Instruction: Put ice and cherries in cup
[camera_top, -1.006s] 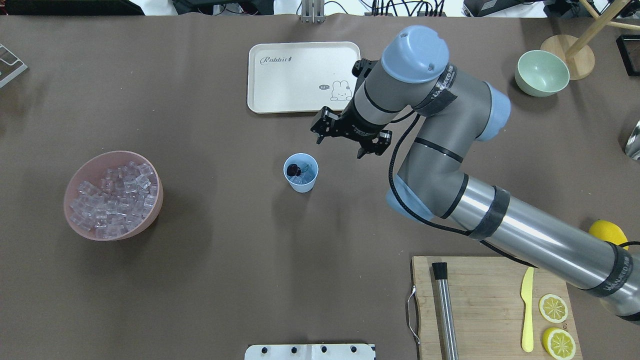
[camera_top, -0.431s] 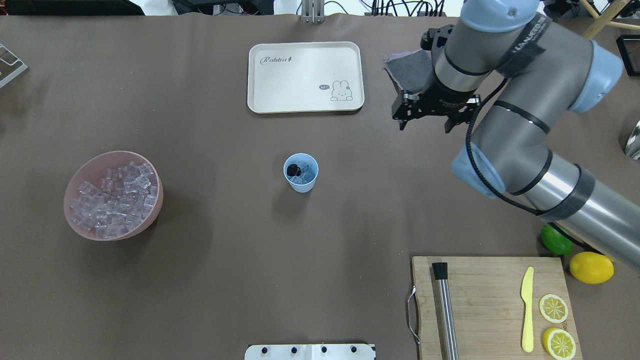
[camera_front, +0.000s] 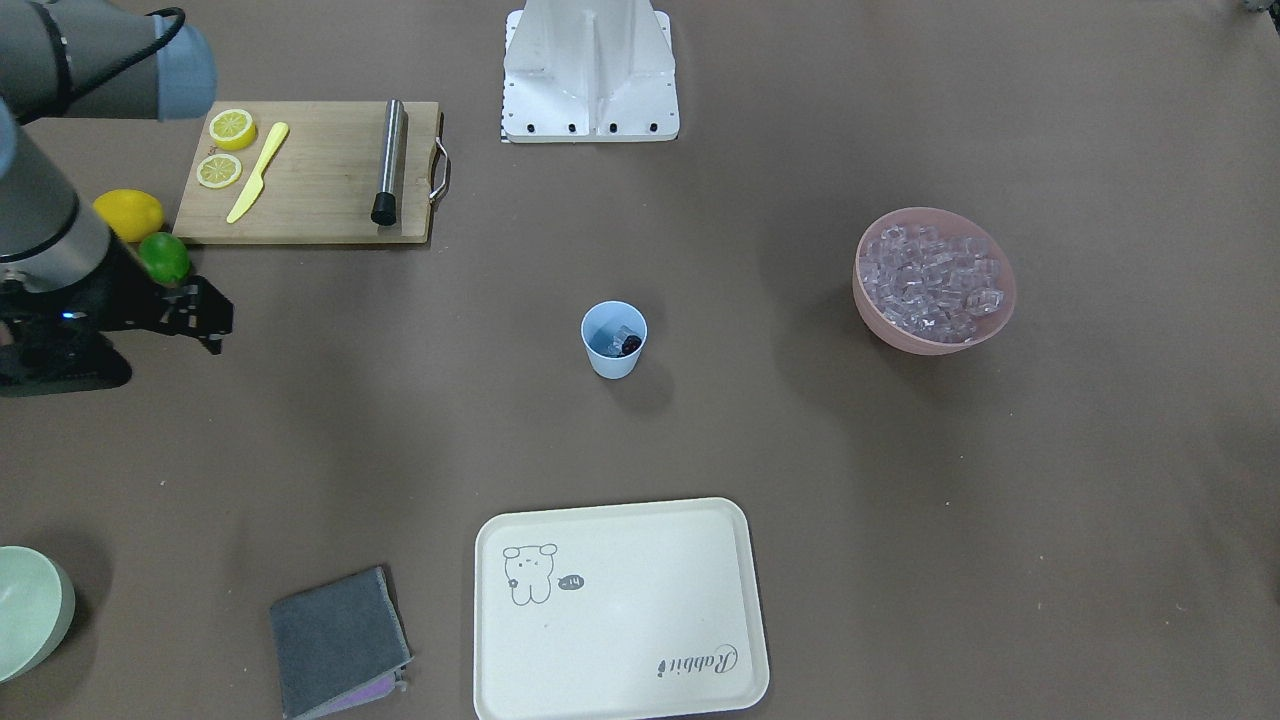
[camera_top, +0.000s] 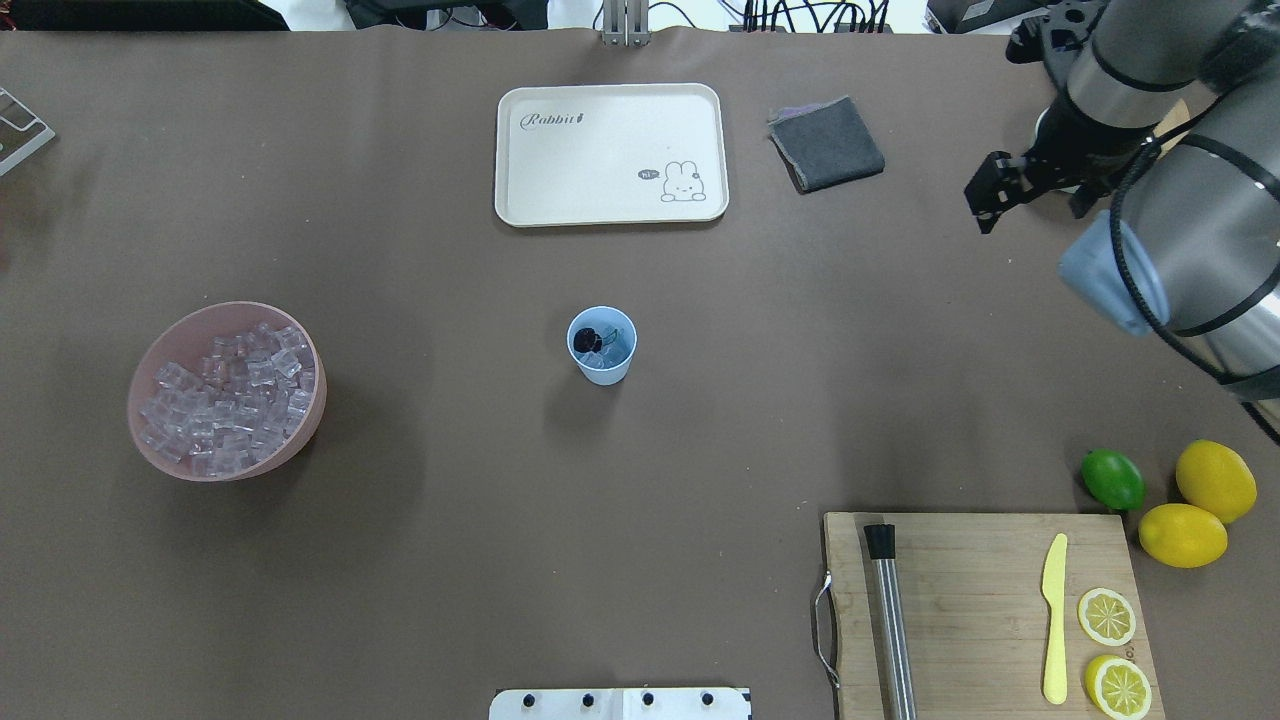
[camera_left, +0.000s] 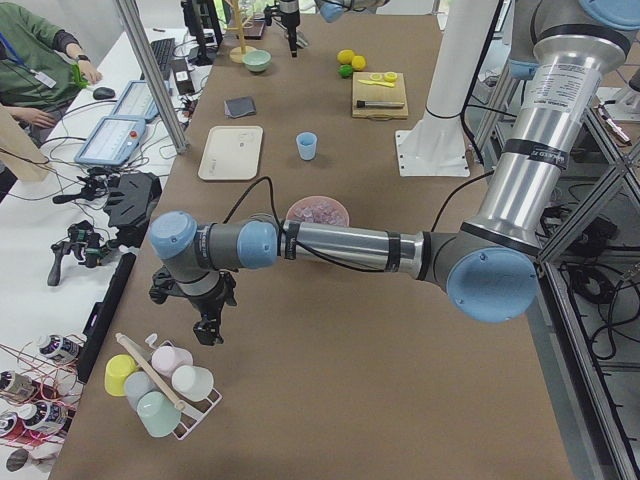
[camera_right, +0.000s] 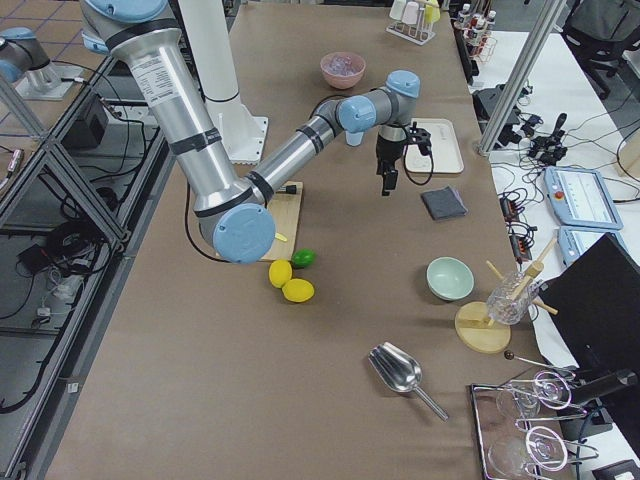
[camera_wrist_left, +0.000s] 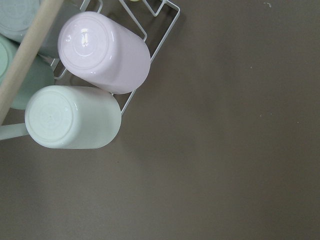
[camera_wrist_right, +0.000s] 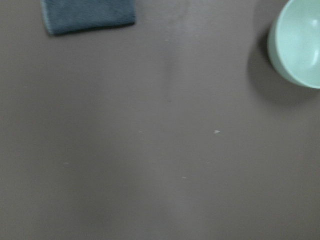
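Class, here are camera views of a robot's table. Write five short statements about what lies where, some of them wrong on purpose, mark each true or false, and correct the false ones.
1. The cherries lie inside the cup. True.
2. The pink bowl is empty. False: it holds a heap of ice.
3. The right hand grips the cup. False: it is open, holds nothing and is well off to the cup's side.
4. A yellow knife lies on the cutting board. True.
5. The grey cloth lies on the tray. False: it lies beside the tray, apart from it.
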